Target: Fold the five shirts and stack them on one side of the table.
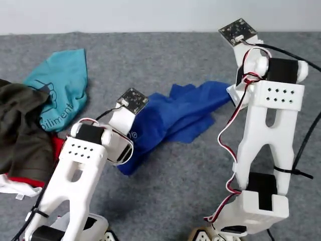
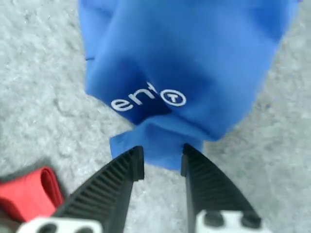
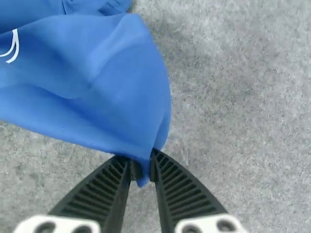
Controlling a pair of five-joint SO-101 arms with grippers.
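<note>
The blue shirt point(image 1: 175, 113) lies rumpled near the middle of the grey surface point(image 1: 175, 191), drawn out in a band from about 7 o'clock to about 2 o'clock between the two arms. At its 2 o'clock end the right pincer point(image 3: 141, 167) is clenched on a gathered fold of the blue cloth, which is pinched between the ribbed black fingers point(image 3: 172, 187) and fans away from the tips. At the other end the left pincer point(image 2: 161, 158) is released. Its jaws stand parted, with a corner of the blue shirt's edge lying in the gap between the tips, and it cannot be told whether either finger touches the cloth. White lettering point(image 2: 148, 99) shows on the blue fabric just beyond that pincer. In the high view the left arm rises from about 7 o'clock and the right arm from about 5 o'clock, each bent over its end of the shirt. The other four shirts are bunched together at the surface's 9 o'clock side. The teal shirt point(image 1: 62, 88) lies at about 10 o'clock. The dark shirt point(image 1: 22, 130) is heaped at 9 o'clock, overlapping the teal one's edge. The red shirt point(image 1: 22, 179) peeks out from under the dark one at about 8 o'clock, and the white shirt point(image 1: 12, 187) lies just below it at the frame's edge.
</note>
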